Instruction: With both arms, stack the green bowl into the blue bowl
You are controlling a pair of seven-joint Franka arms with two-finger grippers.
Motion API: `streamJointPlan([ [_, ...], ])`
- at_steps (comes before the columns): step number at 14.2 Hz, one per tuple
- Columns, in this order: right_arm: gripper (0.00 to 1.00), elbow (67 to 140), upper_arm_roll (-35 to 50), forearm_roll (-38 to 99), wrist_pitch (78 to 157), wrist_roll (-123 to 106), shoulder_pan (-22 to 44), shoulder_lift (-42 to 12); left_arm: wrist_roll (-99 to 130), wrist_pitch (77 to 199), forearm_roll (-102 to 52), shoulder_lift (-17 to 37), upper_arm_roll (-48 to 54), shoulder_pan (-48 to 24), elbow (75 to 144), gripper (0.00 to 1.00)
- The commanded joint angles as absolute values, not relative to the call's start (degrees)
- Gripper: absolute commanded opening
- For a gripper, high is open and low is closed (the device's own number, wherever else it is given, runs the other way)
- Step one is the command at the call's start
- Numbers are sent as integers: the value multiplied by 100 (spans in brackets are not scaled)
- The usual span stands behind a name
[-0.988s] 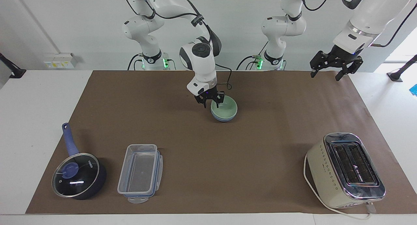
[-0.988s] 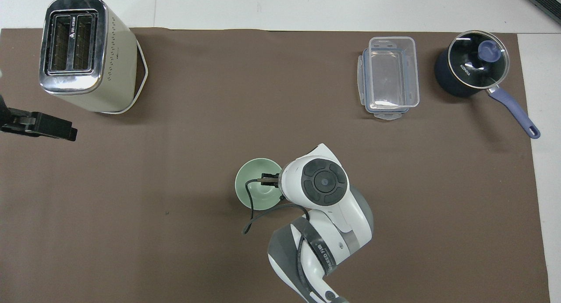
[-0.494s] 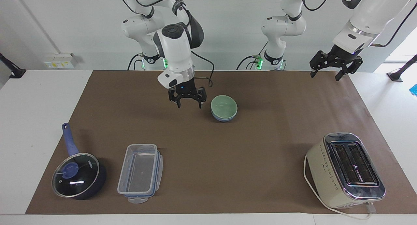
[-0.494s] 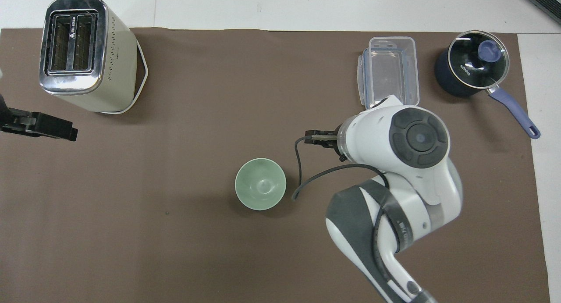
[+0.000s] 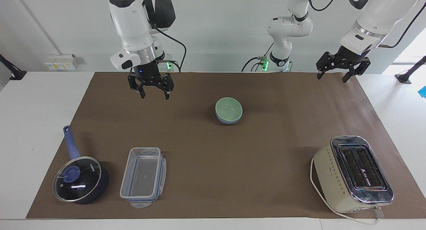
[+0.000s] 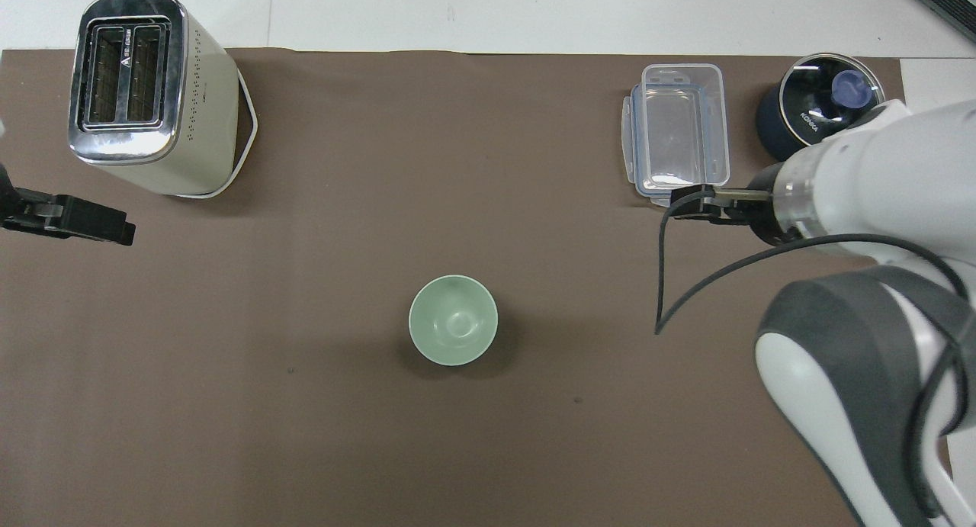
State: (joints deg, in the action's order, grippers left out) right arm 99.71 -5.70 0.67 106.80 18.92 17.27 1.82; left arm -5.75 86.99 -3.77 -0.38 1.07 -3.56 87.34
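The green bowl (image 5: pixel 228 107) sits nested in the blue bowl (image 5: pixel 228 120) near the middle of the desk (image 5: pixel 46 100), somewhat toward the robots' edge. The right tool (image 5: pixel 151 94) hangs empty with fingers spread, raised over the mat toward the right arm's end. The left tool (image 5: pixel 334 76), likewise spread and empty, waits over the desk corner at the left arm's end.

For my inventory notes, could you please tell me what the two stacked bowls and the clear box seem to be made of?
Green bowl: probably matte plastic, though glazed ceramic is possible; plain, even colour with only a soft sheen.
Blue bowl: likely the same; only its matte outer wall shows beneath the green one.
Clear box: transparent plastic; the brown mat shows through it.
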Motion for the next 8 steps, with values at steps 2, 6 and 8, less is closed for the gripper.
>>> streamJointPlan([
  [2, 100, 9344, -510, 0, 9741, 1582, 1241, 193, -598, 8631, -281, -79, 141, -308, 8701, 100],
  [6, 100, 9246, -510, 9, 9291, 1178, 730, 351, -598, 8613, -281, -79, 149, -308, 8701, 100],
  [8, 100, 8932, -519, -9, 8993, 1169, 651, 387, -598, 8622, -281, -79, 149, -308, 8701, 100],
])
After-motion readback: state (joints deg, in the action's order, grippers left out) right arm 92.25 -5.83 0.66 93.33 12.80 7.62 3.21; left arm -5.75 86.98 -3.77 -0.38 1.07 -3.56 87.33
